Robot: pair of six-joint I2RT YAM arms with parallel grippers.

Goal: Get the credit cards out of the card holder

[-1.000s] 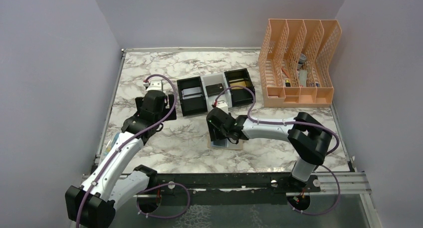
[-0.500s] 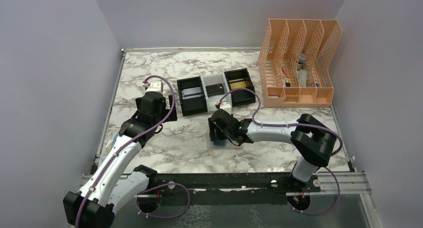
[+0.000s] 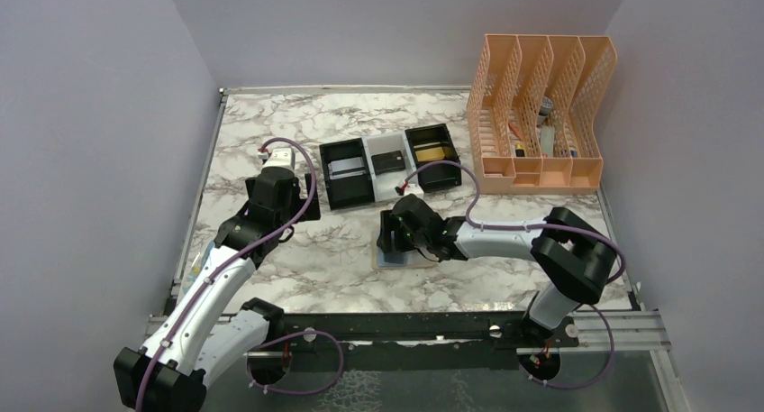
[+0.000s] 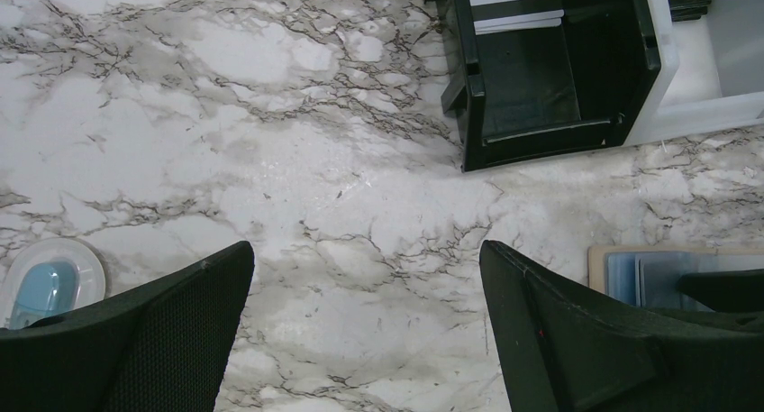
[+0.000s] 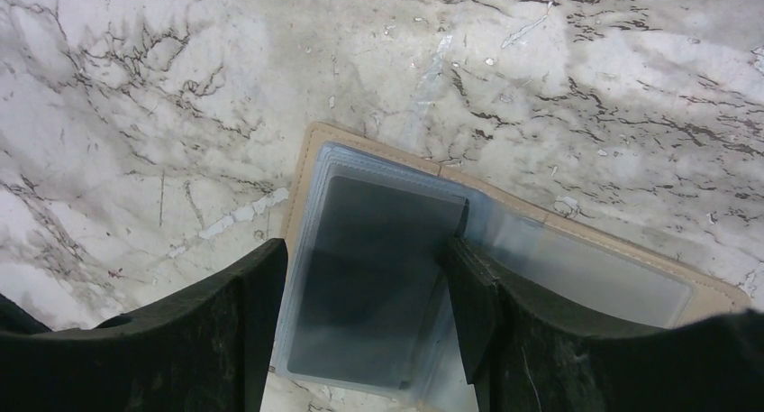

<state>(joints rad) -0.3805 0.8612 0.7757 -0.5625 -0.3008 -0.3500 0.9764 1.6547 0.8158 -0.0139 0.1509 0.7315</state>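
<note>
Near front centre: right gripper point(image 5: 365, 250) hanging directly over card holder point(image 5: 586, 277), which is lying open and flat on surface point(image 4: 270, 114). Jaws standing partly spread, straddling one panel across its short width, panel's long axis running between fingers; gripping nothing I can make out. Dark patch showing under clear pocket: card or shadow, cannot tell. Well apart to left, left gripper point(image 4: 365, 250) gaping wide, carrying nothing. Farther back, bins point(image 3: 351, 198) holding silvery card point(image 3: 346, 168), dark card point(image 3: 389, 161), gold card point(image 3: 432, 151). Right arm sitting far nearer for any pull.
</note>
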